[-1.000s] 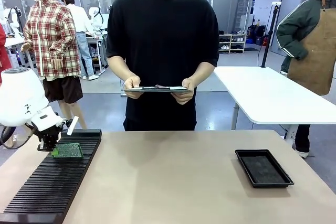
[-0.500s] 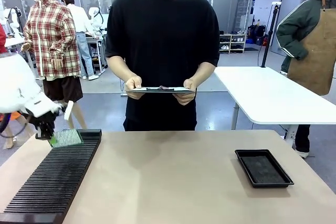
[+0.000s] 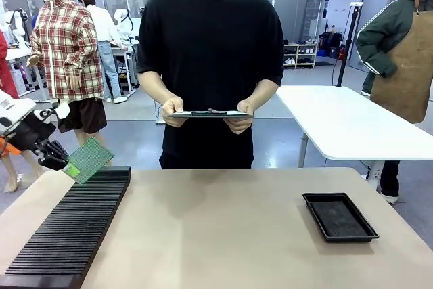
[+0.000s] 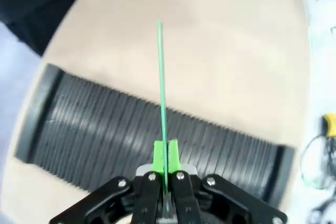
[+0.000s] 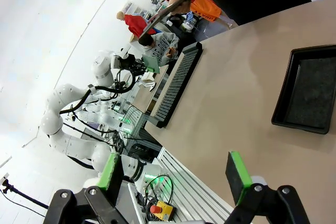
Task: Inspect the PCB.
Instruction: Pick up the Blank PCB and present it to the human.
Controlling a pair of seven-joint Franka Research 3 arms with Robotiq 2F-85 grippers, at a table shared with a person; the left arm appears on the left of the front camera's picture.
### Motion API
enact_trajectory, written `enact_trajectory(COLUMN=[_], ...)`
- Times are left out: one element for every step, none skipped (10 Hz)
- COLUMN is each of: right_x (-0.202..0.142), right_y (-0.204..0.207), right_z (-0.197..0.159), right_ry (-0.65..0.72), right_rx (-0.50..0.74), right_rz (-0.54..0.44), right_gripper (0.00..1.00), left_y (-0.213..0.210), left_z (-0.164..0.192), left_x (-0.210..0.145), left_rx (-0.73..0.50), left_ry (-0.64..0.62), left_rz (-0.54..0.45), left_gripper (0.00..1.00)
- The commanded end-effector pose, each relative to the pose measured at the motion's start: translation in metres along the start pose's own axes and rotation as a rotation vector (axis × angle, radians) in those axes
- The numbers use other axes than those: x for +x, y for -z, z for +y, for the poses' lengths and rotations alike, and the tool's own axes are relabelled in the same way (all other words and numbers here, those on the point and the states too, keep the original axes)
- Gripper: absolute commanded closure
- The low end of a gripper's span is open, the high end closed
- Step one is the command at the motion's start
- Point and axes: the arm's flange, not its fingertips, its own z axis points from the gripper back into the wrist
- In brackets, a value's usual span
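Nearest to the robot, the right pincer (image 5: 173, 174) is seen spread wide, with nothing between its green pads (image 5: 237, 171). It is kept back from the work, probably so that the other arm is not disturbed.

On the robot's left side of the surface (image 3: 223, 235) a long black slotted rack (image 3: 67, 235) is laid, running from the near edge toward the far one. Beside its far end the left pincer (image 3: 55, 162) is held, pressed together on one edge of the PCB (image 3: 89, 160). The board is in the air, just above the far end of the rack and not touching it. It is tilted, with the free end higher than the pinched end (in the left wrist view it is seen edge-on, as a thin green line rising from between the pads). The grip at the edge is judged to be chosen so that the pale patterned face is not covered, and the tilt so that this face can be looked at.

On the right a shallow black tray (image 3: 339, 216) is laid, well apart from the rack. Perhaps it is meant for checked boards, but this cannot be told.

At the far side a person is standing, and a clipboard (image 3: 208, 114) is held flat in both hands (image 3: 170, 107), it is supposed for notes. The inspection is judged to be only at its beginning.
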Motion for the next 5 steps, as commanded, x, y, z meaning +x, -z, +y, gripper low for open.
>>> enact_trajectory(right_x=[0.0003,0.0003,0.0003,0.0003,0.0003], right_y=[-0.0011,-0.0011,-0.0011,-0.0011,-0.0011], right_z=[-0.0001,-0.0001,-0.0001,-0.0001,-0.0001], right_ry=[-0.018,-0.018,-0.018,-0.018,-0.018], right_rx=[0.008,0.008,0.008,0.008,0.008], right_rz=[-0.005,-0.005,-0.005,-0.005,-0.005], right_gripper=[0.0,0.0,0.0,0.0,0.0], left_y=[0.0129,0.0148,0.0075,0.0075,0.0075], left_z=[0.0055,0.0069,-0.0006,-0.0006,-0.0006], left_x=[-0.0093,-0.0121,-0.0079,-0.0079,-0.0079], left_rx=[-0.072,-0.074,-0.054,-0.054,-0.054], left_ry=[-0.147,-0.176,-0.067,-0.067,-0.067], left_rz=[-0.113,-0.132,-0.066,-0.066,-0.066], left_gripper=[1.0,1.0,1.0,1.0,1.0])
